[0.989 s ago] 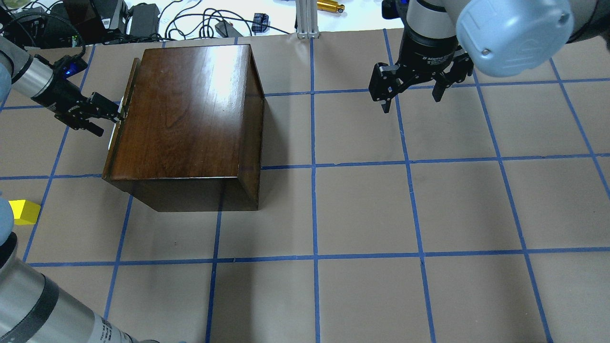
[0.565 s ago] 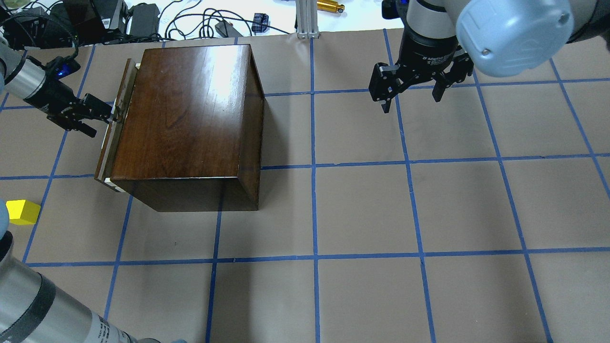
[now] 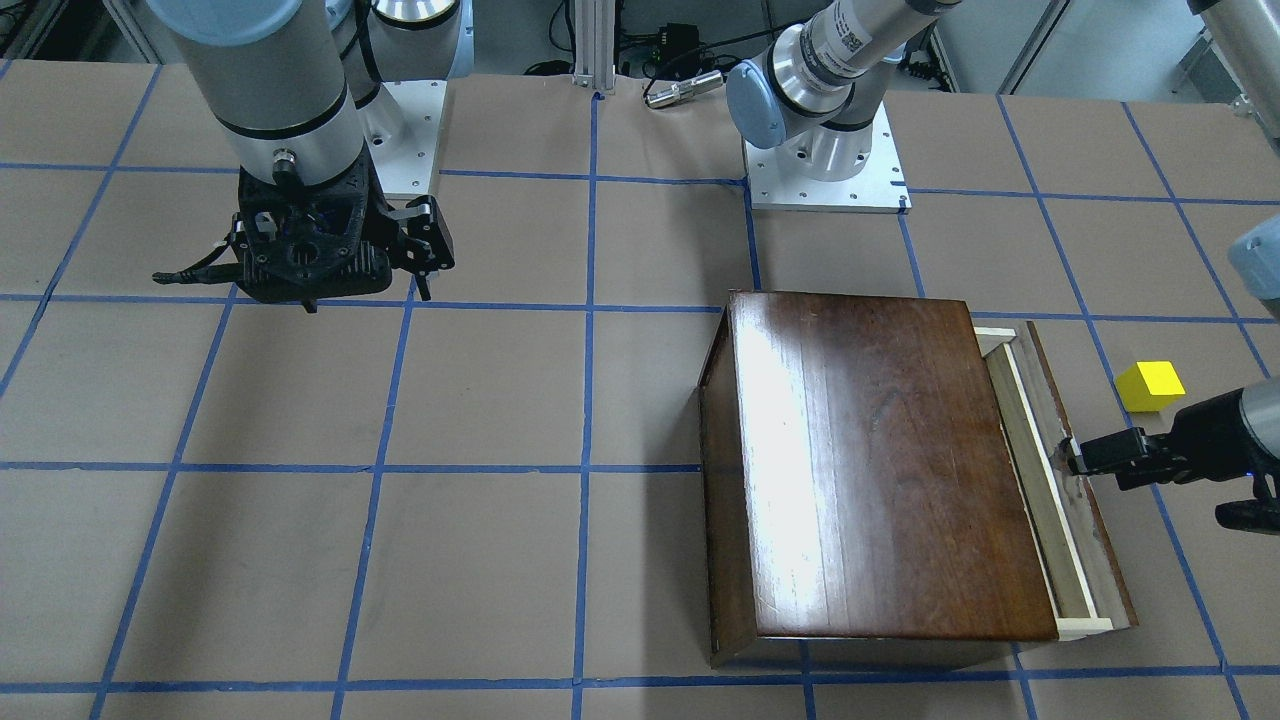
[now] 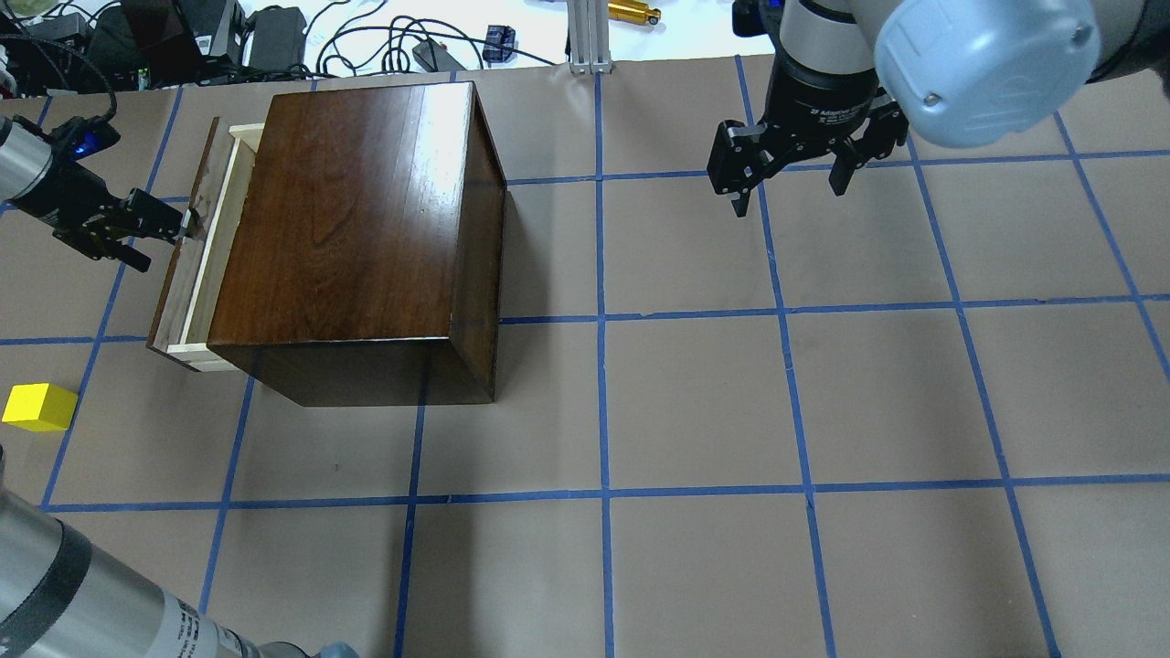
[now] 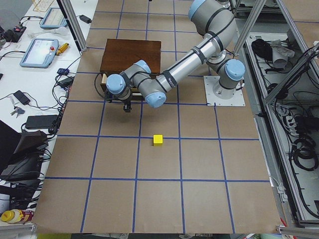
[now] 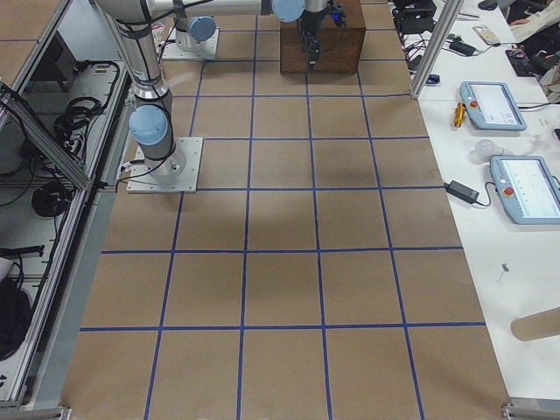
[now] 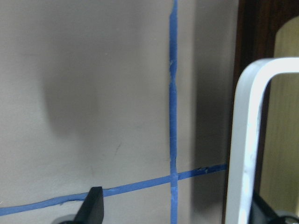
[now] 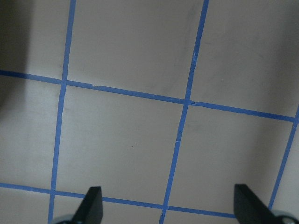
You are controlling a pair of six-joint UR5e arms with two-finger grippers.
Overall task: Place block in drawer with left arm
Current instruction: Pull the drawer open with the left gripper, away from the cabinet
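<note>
A: Where is the block?

B: The block (image 4: 38,407) lies on the desk (image 4: 695,402), near the left edge of the overhead view. It is apart from the box (image 4: 356,219) and closer to the robot than the drawer is.

A: And the drawer?

B: The drawer (image 4: 212,239) stands partly out of the box, on the box's left side. A strip of pale wood shows behind its dark front.

A: How is the left end effector?

B: The left end effector (image 4: 164,242) is at the drawer front, by the metal pull (image 7: 247,140). Its fingers are apart. In the wrist view one finger (image 7: 93,207) is far from the pull, and the other is just beside it.

A: And the right one?

B: The right end effector (image 4: 786,183) hangs over bare desk, well apart from the box. Its fingers are spread wide and hold nothing.
</note>
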